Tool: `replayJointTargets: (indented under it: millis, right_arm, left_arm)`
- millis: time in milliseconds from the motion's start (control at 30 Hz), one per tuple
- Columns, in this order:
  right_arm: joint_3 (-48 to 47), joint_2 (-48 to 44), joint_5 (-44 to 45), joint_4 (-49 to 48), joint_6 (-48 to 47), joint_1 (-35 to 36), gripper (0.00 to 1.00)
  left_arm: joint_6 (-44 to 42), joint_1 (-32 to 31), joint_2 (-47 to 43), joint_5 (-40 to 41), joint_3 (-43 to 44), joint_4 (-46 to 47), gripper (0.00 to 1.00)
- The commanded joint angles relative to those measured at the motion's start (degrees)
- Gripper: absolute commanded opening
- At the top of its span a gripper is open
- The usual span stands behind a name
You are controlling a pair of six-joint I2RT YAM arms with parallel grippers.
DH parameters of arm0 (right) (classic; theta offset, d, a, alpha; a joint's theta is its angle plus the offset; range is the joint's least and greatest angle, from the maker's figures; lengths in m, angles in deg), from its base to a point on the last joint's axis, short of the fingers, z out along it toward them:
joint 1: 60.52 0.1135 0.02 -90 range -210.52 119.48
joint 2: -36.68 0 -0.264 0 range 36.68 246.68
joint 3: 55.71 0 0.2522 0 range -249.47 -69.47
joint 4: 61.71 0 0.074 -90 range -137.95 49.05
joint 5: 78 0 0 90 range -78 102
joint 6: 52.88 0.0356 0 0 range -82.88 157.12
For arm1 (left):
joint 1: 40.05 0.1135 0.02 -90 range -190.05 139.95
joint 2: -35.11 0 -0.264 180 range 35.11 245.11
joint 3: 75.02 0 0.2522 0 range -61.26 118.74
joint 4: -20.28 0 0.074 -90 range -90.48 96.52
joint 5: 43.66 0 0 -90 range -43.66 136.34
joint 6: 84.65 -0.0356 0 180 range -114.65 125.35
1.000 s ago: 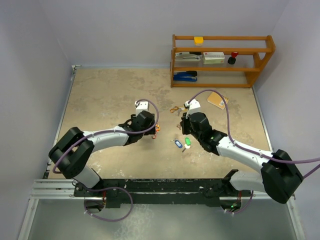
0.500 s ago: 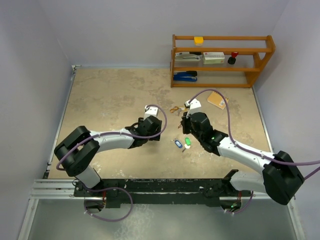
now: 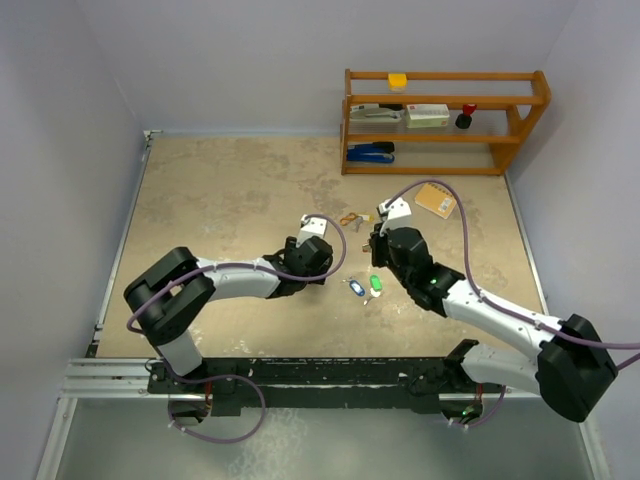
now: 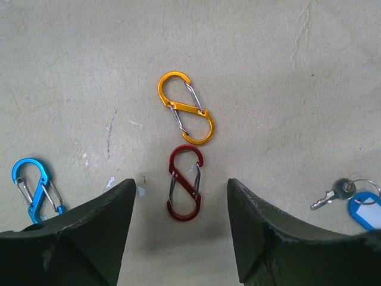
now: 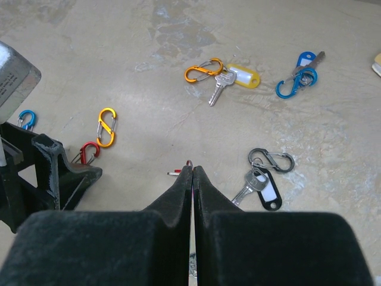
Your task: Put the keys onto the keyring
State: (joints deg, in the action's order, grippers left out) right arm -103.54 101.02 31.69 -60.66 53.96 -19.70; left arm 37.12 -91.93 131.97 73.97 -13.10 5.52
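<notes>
Beige and mottled, the surface (image 3: pixel 220 200) lies under both my arms. My left end effector (image 4: pixel 181 189) is spread wide and hangs over a red clip (image 4: pixel 184 183), which sits in the gap between the fingers (image 4: pixel 77 238) and touches neither. An orange clip (image 4: pixel 186 108) lies just beside the red one at its twelve o'clock. A blue clip (image 4: pixel 33 187) sits out at nine o'clock, its lower end hidden behind my finger. At three o'clock, past the other finger, a key with a blue tag (image 4: pixel 351 199) lies at the edge of that view.

My right end effector (image 5: pixel 193 170) is pressed together. A tiny loop shows at its tips, too small for me to name. From those tips, a key with a black-and-white tag (image 5: pixel 263 192) lies near at four o'clock, touching a black clip (image 5: pixel 272 159). At one o'clock, well apart, a key with a yellow tag (image 5: pixel 241 76) touches a second orange clip (image 5: pixel 203 70). Further round toward two o'clock, a second blue-tagged key (image 5: pixel 305 61) lies with another blue clip (image 5: pixel 294 83).

From above, a key with a green tag (image 3: pixel 376 284) lies at six o'clock of my right end effector, just beside the first blue-tagged one. A wooden shelf (image 3: pixel 440 138) stands at the far edge.
</notes>
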Motion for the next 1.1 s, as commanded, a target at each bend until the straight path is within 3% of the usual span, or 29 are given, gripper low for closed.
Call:
replayJointTargets:
  millis: [0,367,433,600,667,1067]
  right_arm:
    - [1.0,-2.3,2.5,-0.7,-1.0,-0.1,0.0]
    - [2.1,-4.3,3.1,-0.1,-0.9,-0.3,0.0]
    - [2.1,-4.4,3.0,0.0,-0.8,-0.3,0.0]
    - [2.3,-4.5,3.0,0.0,-0.6,-0.4,0.0]
    - [2.4,-4.4,2.8,-0.1,-0.6,-0.4,0.0]
    - [0.7,1.6,-4.7,-3.2,-3.9,-0.4,0.0]
  left_arm:
    - [-0.8,-0.8,0.9,4.9,2.4,1.0,0.6]
    - [-0.2,-1.4,2.9,5.9,2.7,1.0,0.5]
    - [-0.2,-1.4,3.1,5.7,2.7,1.0,0.43]
    - [0.0,-1.4,2.2,5.1,2.4,0.7,0.08]
    - [0.1,-1.4,1.6,5.4,2.2,0.5,0.0]
    - [-1.7,-1.4,-5.1,7.4,5.6,-2.1,0.0]
